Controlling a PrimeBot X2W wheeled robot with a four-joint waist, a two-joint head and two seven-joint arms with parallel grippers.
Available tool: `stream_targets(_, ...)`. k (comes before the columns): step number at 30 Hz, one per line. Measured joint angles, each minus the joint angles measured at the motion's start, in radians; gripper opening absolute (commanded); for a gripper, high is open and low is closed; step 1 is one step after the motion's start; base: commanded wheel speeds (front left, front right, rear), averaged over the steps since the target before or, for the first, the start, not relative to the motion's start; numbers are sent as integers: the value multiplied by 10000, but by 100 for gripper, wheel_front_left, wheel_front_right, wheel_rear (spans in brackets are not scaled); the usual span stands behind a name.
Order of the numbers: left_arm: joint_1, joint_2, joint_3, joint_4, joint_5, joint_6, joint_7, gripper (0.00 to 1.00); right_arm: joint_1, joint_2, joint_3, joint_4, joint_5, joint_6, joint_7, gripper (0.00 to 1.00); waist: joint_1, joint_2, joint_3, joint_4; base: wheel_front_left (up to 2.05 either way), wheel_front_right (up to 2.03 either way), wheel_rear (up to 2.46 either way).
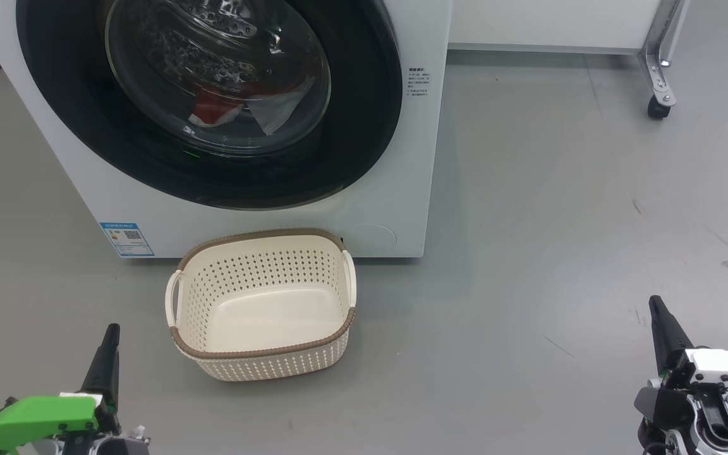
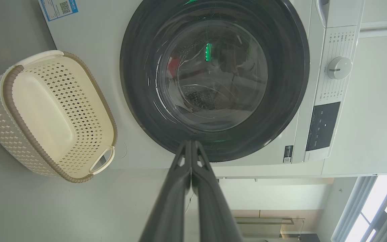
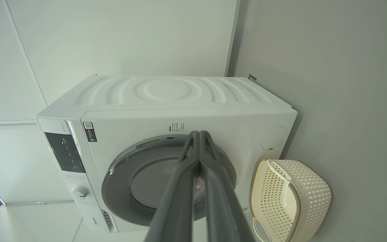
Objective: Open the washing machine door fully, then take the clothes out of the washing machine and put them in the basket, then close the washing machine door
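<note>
The left hand has a bright green cover behind its long dark fingers; the right hand has a white casing.

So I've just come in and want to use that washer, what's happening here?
The job is emptying the washing machine, and no step is done yet. The door is shut, and red clothes show through it. The basket sits empty on the floor in front of the machine. The left hand and right hand are both shut, low at either side, holding nothing and touching nothing.
</note>
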Motion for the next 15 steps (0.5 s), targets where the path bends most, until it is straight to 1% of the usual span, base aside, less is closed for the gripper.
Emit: stream_targets(15, 0, -2, 4, 0, 0, 0, 0, 0, 0, 0, -2, 0, 0, 0, 0, 0, 0, 0, 0, 0, 0, 0, 0)
